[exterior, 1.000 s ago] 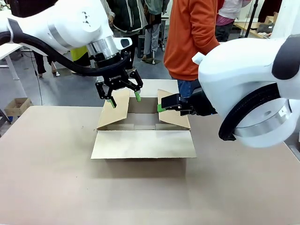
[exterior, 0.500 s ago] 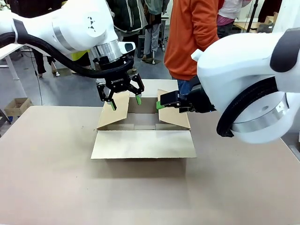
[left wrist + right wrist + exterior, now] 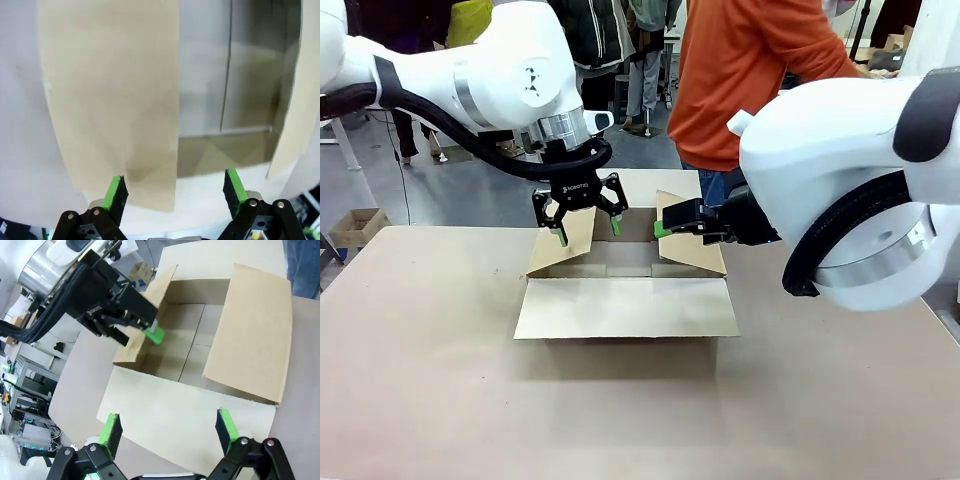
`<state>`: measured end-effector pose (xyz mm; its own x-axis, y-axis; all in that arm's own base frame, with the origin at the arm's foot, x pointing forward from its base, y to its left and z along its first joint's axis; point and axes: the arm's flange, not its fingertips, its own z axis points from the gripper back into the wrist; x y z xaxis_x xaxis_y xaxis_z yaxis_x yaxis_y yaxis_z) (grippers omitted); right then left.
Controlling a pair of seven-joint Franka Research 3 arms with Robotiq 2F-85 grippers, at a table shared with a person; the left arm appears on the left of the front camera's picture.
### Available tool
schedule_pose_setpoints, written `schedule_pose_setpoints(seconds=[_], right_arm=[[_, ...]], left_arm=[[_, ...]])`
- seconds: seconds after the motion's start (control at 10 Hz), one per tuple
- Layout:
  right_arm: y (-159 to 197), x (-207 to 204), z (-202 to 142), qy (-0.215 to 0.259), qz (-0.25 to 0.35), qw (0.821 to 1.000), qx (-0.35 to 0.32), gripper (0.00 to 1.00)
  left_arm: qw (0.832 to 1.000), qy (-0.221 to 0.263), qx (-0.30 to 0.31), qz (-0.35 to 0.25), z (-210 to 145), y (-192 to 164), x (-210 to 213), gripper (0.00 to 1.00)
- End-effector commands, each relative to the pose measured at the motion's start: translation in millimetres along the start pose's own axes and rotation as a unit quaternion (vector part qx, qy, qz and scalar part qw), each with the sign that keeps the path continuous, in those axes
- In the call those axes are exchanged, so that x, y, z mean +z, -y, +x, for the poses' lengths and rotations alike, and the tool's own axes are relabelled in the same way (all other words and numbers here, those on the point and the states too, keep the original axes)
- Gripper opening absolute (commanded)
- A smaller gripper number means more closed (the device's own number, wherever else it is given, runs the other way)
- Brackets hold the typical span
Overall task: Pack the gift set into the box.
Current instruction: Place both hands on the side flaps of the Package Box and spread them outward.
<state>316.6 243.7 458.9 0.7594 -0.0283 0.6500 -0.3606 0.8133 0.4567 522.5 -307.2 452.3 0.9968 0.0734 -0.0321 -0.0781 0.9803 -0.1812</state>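
Note:
The large brown cardboard box stands open in the middle of the table, its four flaps spread and its inside bare. My left gripper hangs open over the box's left flap, one pad on each side of the flap's edge. My right gripper is open beside the right flap, nothing between its fingers. In the right wrist view the box lies ahead of my right gripper, with the left gripper at its left flap. The gift set is out of view.
A person in an orange top stands at the far side of the table, just behind the box. A much smaller carton sits on the floor at the left. Bare tabletop lies in front of the box.
My left gripper has dropped slightly, closer to the box's left flap. The right gripper has not moved. The box has stayed put.

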Motion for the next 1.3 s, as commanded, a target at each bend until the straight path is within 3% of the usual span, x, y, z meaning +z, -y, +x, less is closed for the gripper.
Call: schedule_pose_setpoints(seconds=[0.0,0.4,1.2], right_arm=[[-1,2,0,0.000,0.001,1.000,-0.003,1.00],[-1,2,0,0.000,0.001,1.000,-0.003,1.00],[-1,2,0,0.000,0.001,1.000,-0.003,1.00]], left_arm=[[0.996,0.069,0.041,0.048,11,11,2,1.00],[0.978,0.138,0.010,0.154,31,25,-6,1.00],[0.968,0.105,-0.040,0.223,36,26,-17,1.00]])
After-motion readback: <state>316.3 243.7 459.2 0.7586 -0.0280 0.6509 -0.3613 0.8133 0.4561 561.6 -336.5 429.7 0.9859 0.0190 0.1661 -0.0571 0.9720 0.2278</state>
